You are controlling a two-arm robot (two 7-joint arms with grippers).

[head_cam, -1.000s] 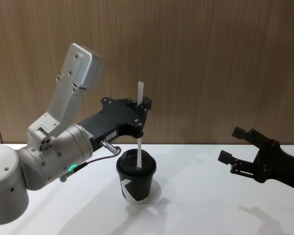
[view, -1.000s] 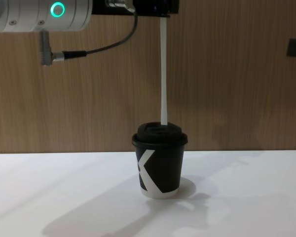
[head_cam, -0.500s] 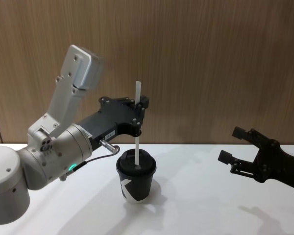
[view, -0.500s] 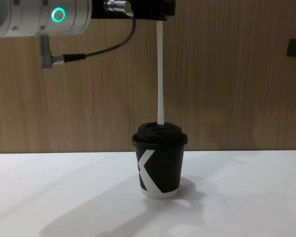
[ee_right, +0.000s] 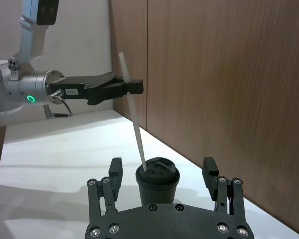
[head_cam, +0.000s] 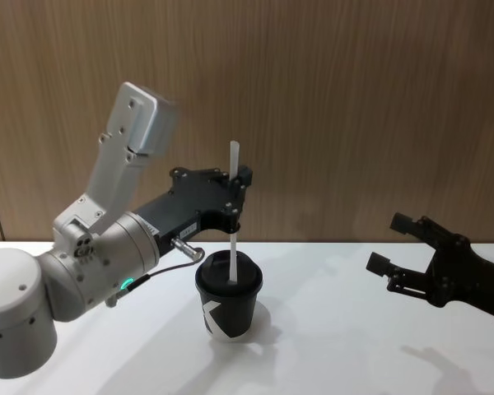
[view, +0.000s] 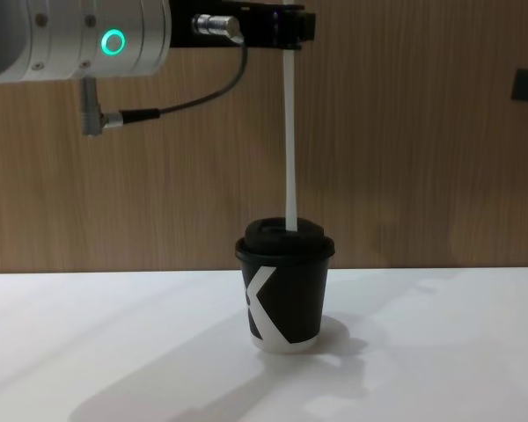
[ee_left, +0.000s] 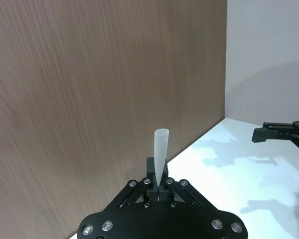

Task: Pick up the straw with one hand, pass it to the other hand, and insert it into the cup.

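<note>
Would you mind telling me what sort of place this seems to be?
Probably a lab or demo bench: a bare white table, a wood-panelled wall, and one lidded paper cup.

Robot test bench or demo booth: a plain white tabletop [head_cam: 329,346] set directly against a brown wood-grain panel wall [head_cam: 354,107], with a light-grey wall [ee_left: 269,40] adjoining the panel wall.

The left tool [head_cam: 235,194] is black behind a silver wrist with a green ring; the right tool [head_cam: 403,243] is plain black.
</note>
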